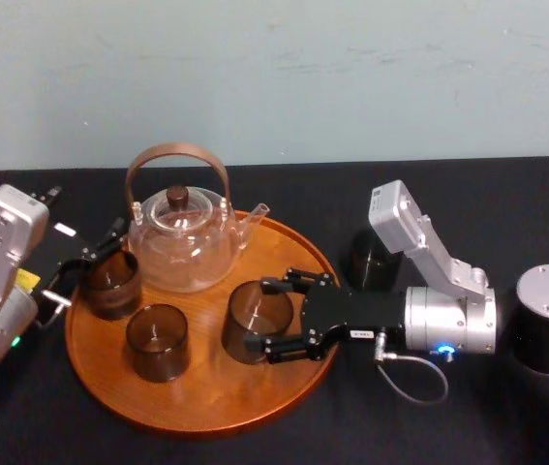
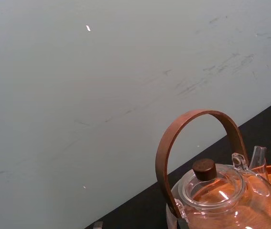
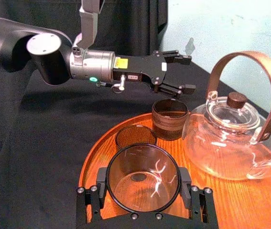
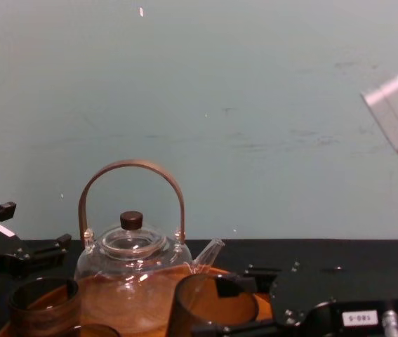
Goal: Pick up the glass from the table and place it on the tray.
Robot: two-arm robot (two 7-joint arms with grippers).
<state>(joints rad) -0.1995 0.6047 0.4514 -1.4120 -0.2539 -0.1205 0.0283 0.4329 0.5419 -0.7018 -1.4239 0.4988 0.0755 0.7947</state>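
The glass (image 1: pixel 253 327) is held upright above the tray (image 1: pixel 197 407), mouth up and long axis vertical, at the front right. The right gripper (image 1: pixel 264 315) comes in sideways and has it clamped between both fingers. Count: two glasses on the tray, a third held above it, one teapot (image 1: pixel 182 242), and what looks like a fourth glass (image 1: pixel 371 260) on the table behind that arm. The left gripper (image 1: pixel 100 254) is spread wide beside the left glass (image 1: pixel 109 283).

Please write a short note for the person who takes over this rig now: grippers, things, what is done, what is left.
The right gripper is shut on the glass, which is held above the tray, at its right side.
The left gripper is open and empty by the tray's left edge.
Done: glass picked up and brought over the tray.
Left: set it down, release, withdraw; another glass waits on the table.
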